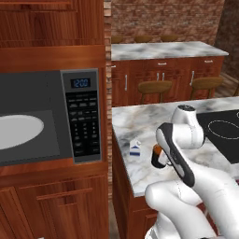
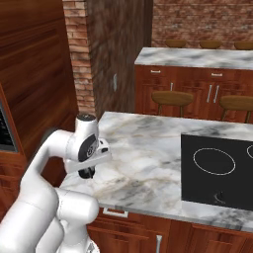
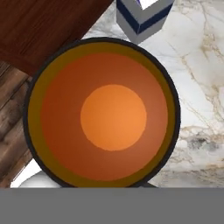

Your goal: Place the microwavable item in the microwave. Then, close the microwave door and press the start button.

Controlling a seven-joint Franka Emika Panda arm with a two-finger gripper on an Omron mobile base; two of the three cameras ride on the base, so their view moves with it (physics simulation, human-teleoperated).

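The black mug [image 3: 113, 117] with its orange inside lies right under the hand camera, seen straight down its mouth. In the left base view the mug [image 1: 158, 157] peeks out from behind my forearm, over the marble counter [image 1: 140, 123] near its left edge. My gripper [image 2: 88, 172] points down at that spot, and its fingers are hidden, so its state is unclear. The microwave [image 1: 49, 116] stands with its cavity exposed, showing the white turntable [image 1: 18, 131], the black keypad [image 1: 84, 122] and the blue display [image 1: 80, 83]. The microwave door is out of view.
A small white-and-blue carton [image 1: 135, 148] stands on the counter just left of the mug; the carton [image 3: 142, 17] also shows beyond the mug's rim. A black cooktop [image 2: 217, 170] takes up the counter's right side. Stools [image 1: 155, 87] and a second counter stand behind.
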